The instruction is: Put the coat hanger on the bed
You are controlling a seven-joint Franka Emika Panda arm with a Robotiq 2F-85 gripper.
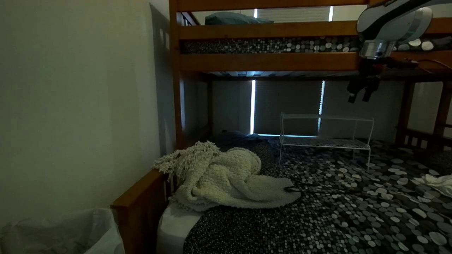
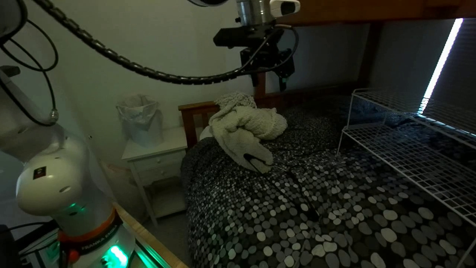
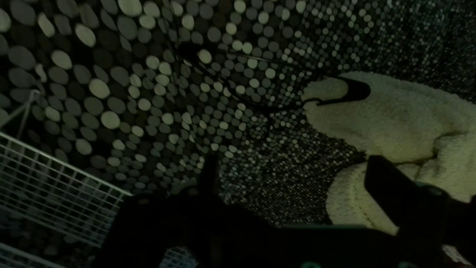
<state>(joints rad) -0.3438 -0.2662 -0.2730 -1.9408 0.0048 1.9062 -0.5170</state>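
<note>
Claw [image 2: 269,87] hangs tips-down above the bed [image 2: 230,208], at about 1 o'clock in an exterior view. Fingers [image 3: 386,182] stand well apart; in the wrist view the dotted bedspread [image 3: 275,178] shows through the gap between them.

Black coat hanger [image 3: 266,109]: on the bed, lying along the bedspread, one end up on the cream blanket [image 1: 229,180]. Wrist view has it running from 11 o'clock round to 2. Claw well apart from it, higher up. Light is poor there; the hanger's 11 o'clock end seems to lie flat, though I would not swear to it.

White wire rack [image 1: 325,142], two-tiered, upright on the bed: 3 o'clock in both exterior views, between 8 and 9 in the wrist view.

Blanket heaped, its fringed edge reaching the wooden end board [image 1: 138,188], near 8 o'clock in an exterior view.

Upper bunk [image 1: 268,62]: blue-green pillow [image 1: 235,18] at 12 o'clock in an exterior view.

Beside the bed, a white nightstand [image 2: 173,138] toward 8 o'clock in an exterior view; plastic-lined bin [image 2: 148,127] standing on it, at 9. Arm's base [image 2: 100,238] farther out toward 8, glowing green.
</note>
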